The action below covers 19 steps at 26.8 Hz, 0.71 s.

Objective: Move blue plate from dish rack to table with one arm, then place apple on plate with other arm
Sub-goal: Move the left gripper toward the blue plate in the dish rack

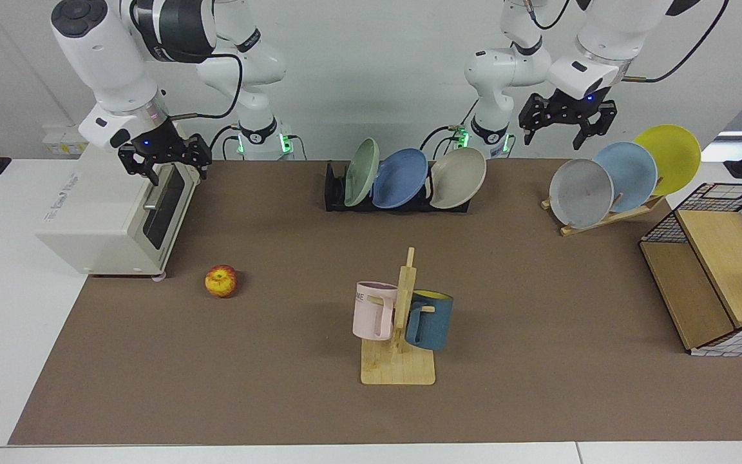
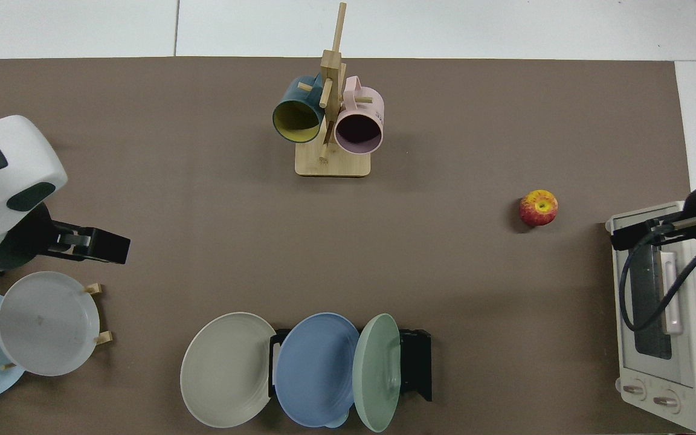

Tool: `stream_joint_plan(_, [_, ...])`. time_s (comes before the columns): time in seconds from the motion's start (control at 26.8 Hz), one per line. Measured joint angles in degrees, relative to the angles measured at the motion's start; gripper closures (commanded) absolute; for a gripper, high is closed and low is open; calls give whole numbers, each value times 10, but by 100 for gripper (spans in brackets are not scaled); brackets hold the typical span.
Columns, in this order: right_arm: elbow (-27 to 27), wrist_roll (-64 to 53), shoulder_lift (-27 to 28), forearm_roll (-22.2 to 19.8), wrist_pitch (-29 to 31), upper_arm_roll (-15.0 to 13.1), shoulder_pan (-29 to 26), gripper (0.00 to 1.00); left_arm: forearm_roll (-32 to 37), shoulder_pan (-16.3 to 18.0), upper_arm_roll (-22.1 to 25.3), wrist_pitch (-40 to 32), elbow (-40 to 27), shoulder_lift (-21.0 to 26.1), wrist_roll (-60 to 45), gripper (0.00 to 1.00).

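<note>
The blue plate point(image 1: 400, 178) point(image 2: 315, 368) leans in the black dish rack point(image 1: 333, 191) point(image 2: 415, 362), between a green plate and a beige one. On the brown mat of the table point(image 1: 268, 361) lies the apple point(image 1: 221, 281) point(image 2: 538, 208), just in front of the toaster oven. My left gripper point(image 1: 564, 132) point(image 2: 91, 244) hangs open and holds nothing, high above the wooden plate rack and well off to the side of the dish rack. Over the toaster oven's top front edge, my right gripper point(image 1: 166, 167) point(image 2: 632, 232) waits open, behind the apple.
A toaster oven point(image 1: 107, 212) stands at the mat's edge. A wooden mug stand point(image 1: 400, 335) holds a pink and a dark blue mug. The wooden plate rack point(image 1: 609, 218) carries grey, sky-blue and yellow plates. A wire-and-wood crate point(image 1: 712, 270) sits beside it.
</note>
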Motion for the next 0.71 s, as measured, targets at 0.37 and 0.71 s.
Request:
stream_joint_plan(0.37, [0, 0, 0, 0, 0, 0, 0, 0, -50, -1, -39, 46, -104, -46, 0, 0])
stream_joint_plan(0.71, [0, 0, 0, 0, 0, 0, 0, 0, -119, -3, -103, 171, -247, -74, 1, 0])
